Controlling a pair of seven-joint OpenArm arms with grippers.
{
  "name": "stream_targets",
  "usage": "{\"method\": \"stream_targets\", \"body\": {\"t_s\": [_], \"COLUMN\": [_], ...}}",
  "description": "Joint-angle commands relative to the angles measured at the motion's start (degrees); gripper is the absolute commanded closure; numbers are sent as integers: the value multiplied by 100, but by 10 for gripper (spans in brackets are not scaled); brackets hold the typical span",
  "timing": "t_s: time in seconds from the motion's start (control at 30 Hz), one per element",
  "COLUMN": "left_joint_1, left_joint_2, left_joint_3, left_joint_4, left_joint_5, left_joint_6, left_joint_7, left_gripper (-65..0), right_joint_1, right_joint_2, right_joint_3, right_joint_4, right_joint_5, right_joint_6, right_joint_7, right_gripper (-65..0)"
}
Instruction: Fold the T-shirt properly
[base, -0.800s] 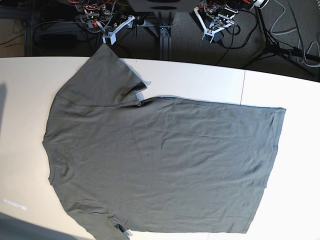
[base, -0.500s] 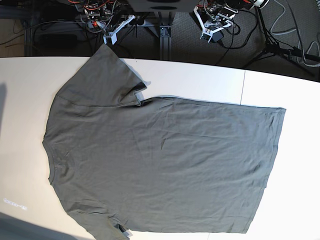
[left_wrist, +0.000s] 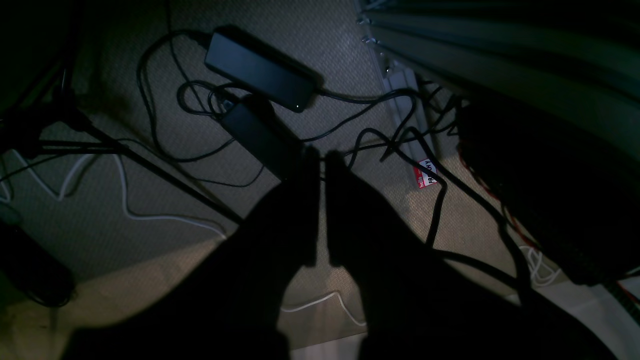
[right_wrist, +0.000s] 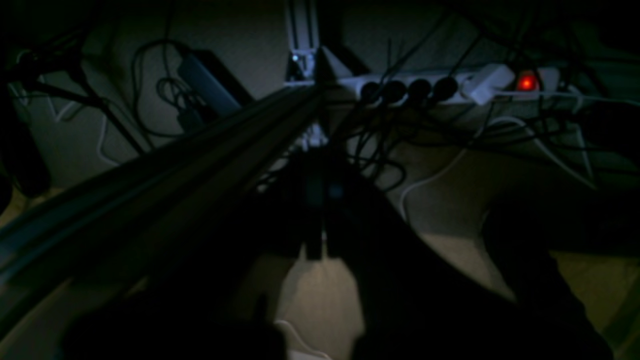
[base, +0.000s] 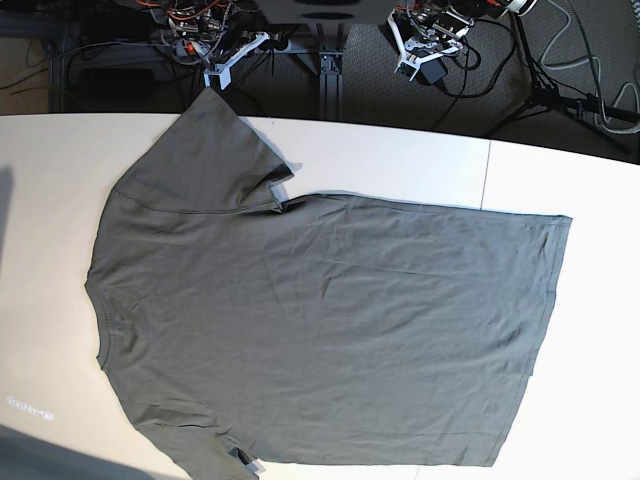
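The dark grey-olive T-shirt (base: 320, 330) lies spread flat on the white table (base: 400, 160). Its neck (base: 103, 330) points left and its hem (base: 550, 300) right. One sleeve (base: 210, 160) reaches the table's far edge, the other (base: 215, 455) the near edge. My left gripper (base: 408, 66) hangs behind the table at the back right, off the shirt. In its wrist view (left_wrist: 322, 165) the dark fingers are pressed together over the floor. My right gripper (base: 214, 76) hangs at the back left, just beyond the far sleeve. It looks shut and empty in its wrist view (right_wrist: 324, 190).
Behind the table are a frame post (base: 330, 60), tangled cables and a tripod leg (base: 560, 95). Power adapters (left_wrist: 260, 70) and a power strip (right_wrist: 450, 87) lie on the carpet below. A seam (base: 487, 175) crosses the table on the right.
My left gripper has drawn slightly back and away from the table's far edge. The T-shirt and the right arm have not moved.
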Motion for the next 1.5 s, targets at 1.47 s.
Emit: {"method": "stream_targets", "body": {"t_s": [1.47], "left_joint_1": [3794], "left_joint_2": [-2031], "left_joint_3": [-1731], "left_joint_4": [7691], "left_joint_5": [-743], "left_joint_6": [-1497], "left_joint_7": [1423], "left_gripper": [-26], "right_joint_1": [-5193], "right_joint_2": [2605], "right_joint_3": [-1314], "right_joint_4": [7672], "right_joint_5": [5029], "right_joint_6": [782], "right_joint_7": [-1239], "right_gripper": [-28]}}
